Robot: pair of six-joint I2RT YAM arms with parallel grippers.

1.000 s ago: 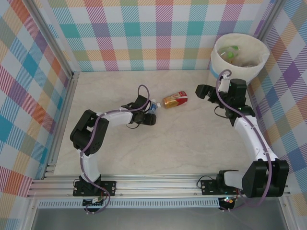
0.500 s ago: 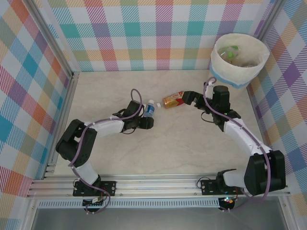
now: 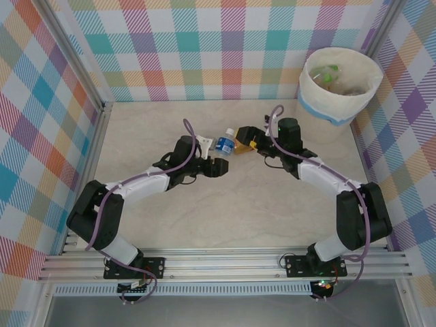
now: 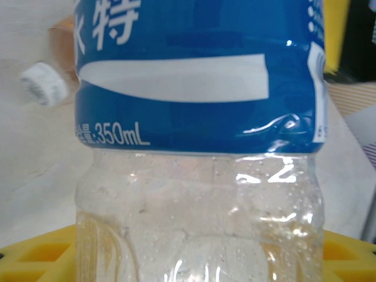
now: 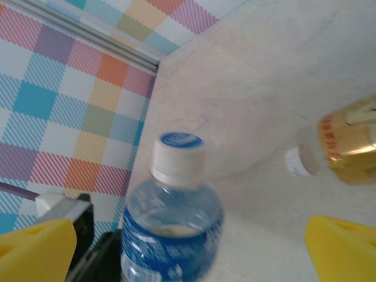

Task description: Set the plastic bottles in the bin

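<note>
Your left hand [image 3: 219,152] pinches the blue bottle [image 3: 225,144], seemingly lifted off the worktop. Your right hand [image 3: 248,138] is spread well above the gold bottle [image 5: 348,141]; close on it, then go to the bin [image 3: 339,109].

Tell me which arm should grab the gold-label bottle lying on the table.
Right. The right gripper is open and is held well above the gold-label bottle, on the bin's side of the table. The left gripper is shut on the blue-label bottle, so it is not free.
</note>
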